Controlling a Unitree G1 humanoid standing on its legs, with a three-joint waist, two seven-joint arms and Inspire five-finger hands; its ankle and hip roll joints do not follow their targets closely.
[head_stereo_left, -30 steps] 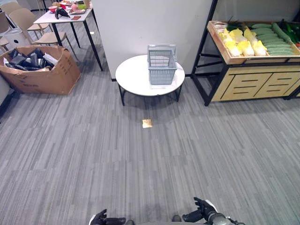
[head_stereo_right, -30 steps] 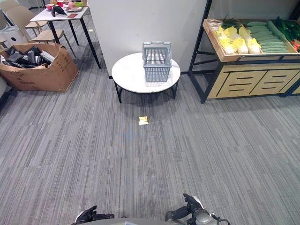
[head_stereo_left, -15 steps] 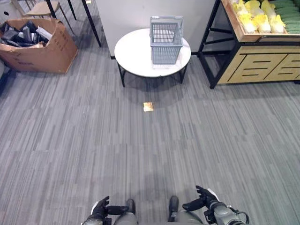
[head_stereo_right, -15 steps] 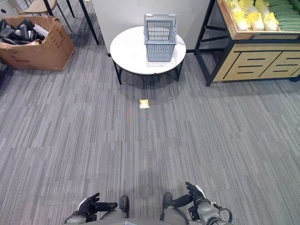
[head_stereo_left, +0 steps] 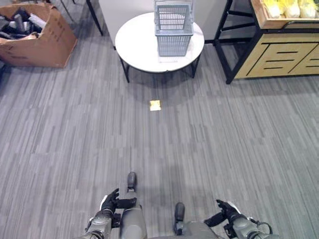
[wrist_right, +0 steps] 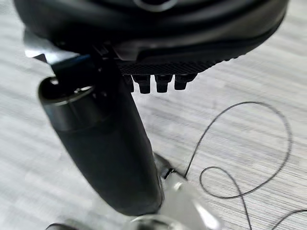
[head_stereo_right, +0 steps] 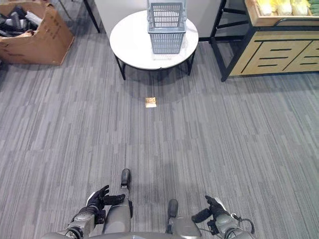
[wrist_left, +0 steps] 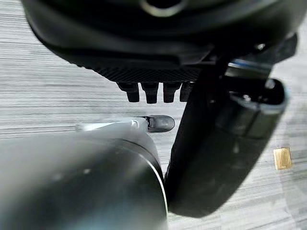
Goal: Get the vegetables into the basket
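Both robot hands low at bottom edge, left robot hand (head_stereo_left: 110, 201) and right robot hand (head_stereo_left: 224, 214) relaxed, empty; grey basket (head_stereo_left: 173, 28) on round counter (head_stereo_left: 137, 42), top centre.

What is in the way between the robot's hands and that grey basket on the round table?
Nothing visible. Open carpet runs from the left hand and right hand to the round table holding the basket; a small yellow scrap lies flat on the floor between.

A round white table (head_stereo_left: 139, 45) carries 1 grey basket (head_stereo_left: 173, 29) standing upright.
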